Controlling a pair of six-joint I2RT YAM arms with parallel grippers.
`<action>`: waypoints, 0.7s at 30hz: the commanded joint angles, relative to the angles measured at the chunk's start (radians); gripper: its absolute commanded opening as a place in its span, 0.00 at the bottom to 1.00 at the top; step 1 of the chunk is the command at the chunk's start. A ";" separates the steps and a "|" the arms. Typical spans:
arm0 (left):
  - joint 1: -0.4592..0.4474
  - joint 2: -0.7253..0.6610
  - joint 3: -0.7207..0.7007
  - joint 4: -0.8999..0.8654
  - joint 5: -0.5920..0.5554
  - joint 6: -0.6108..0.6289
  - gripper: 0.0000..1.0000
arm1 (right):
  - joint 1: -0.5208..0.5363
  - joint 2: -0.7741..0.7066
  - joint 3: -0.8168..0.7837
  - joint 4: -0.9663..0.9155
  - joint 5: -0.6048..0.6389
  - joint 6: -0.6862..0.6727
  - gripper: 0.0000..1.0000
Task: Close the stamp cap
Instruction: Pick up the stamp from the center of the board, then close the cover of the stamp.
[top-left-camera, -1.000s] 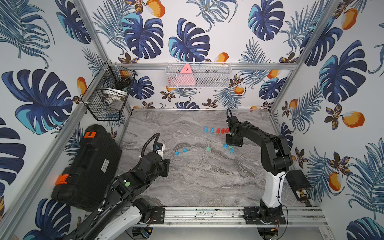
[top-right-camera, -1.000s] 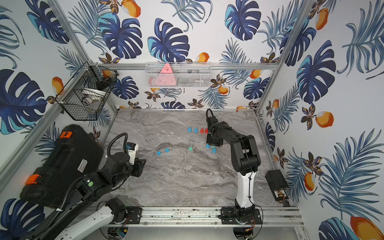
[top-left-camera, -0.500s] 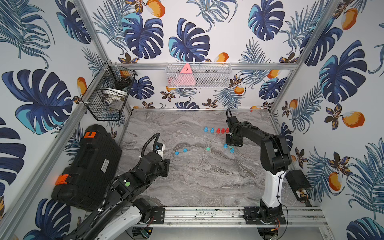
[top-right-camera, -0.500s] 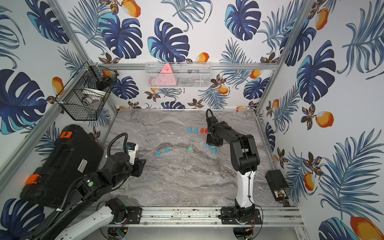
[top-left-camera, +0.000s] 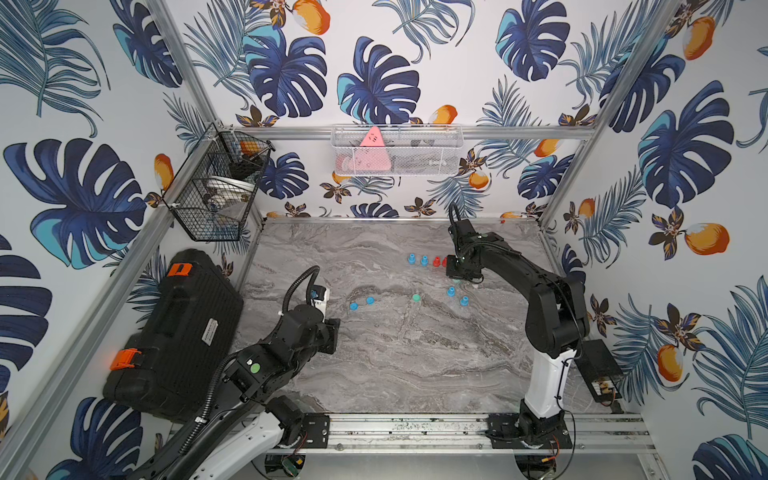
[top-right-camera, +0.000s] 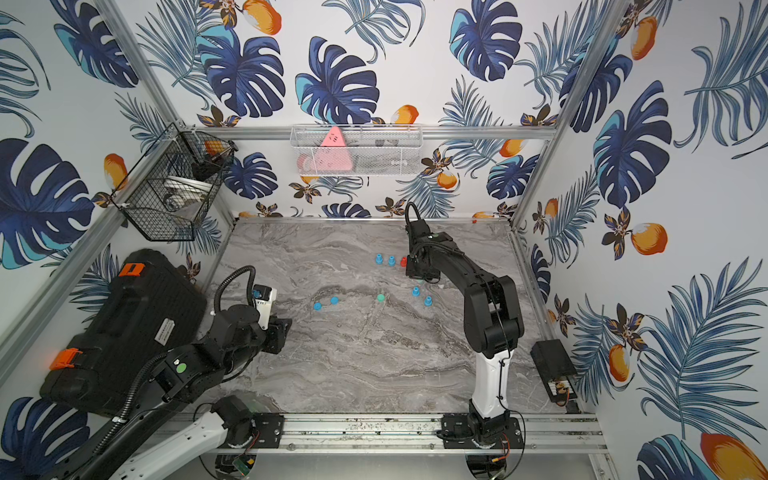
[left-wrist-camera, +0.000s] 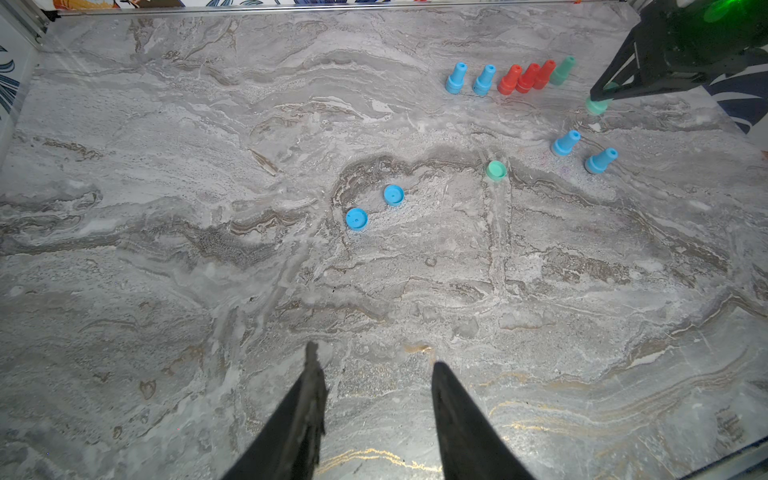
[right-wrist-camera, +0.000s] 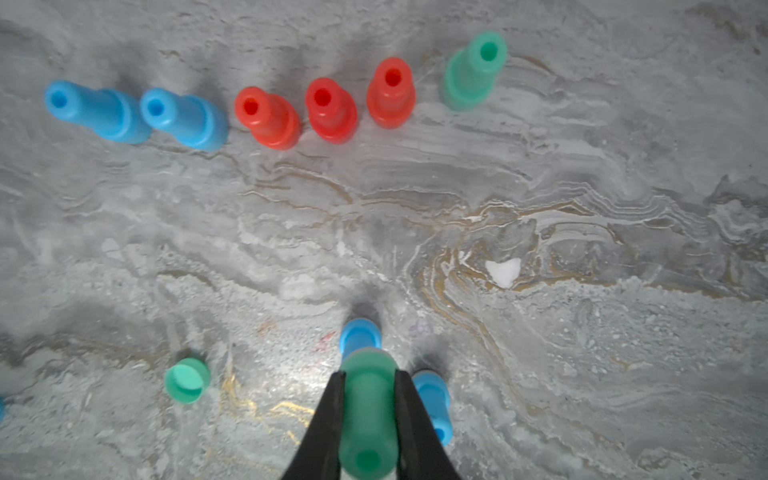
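Grey marbled tabletop fills a cell walled with leaf-print paper. Over its far right part, the right gripper is clamped on a green stamp, with one finger on each side of the body and the wide base pointing down at the marble. Whether the base touches the surface I cannot tell.

Just beside the held piece stand a blue stamp and a second blue stamp, both upright. The loose green cap lies on the marble near them, apart from the held stamp and toward the table's middle, as seen in both top views.

Nearer the back wall is a row of stamps, all upright: two blue, three red and one green.

Farther toward the left arm, two blue caps lie close together, not touching. The left gripper hangs over the near left part of the table, its fingers apart with only bare marble between them.

Outside the tabletop, a black case leans at the left wall, a wire basket hangs above it, and a white mesh tray sits on the back rail
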 joint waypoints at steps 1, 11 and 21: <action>0.004 0.002 0.002 0.001 -0.002 0.004 0.47 | 0.045 0.006 0.036 -0.037 0.006 -0.003 0.18; 0.004 0.002 0.002 0.000 -0.002 0.006 0.46 | 0.210 0.170 0.172 -0.093 -0.014 0.013 0.18; 0.005 -0.002 0.002 -0.001 -0.001 0.006 0.46 | 0.245 0.224 0.182 -0.079 -0.024 0.025 0.18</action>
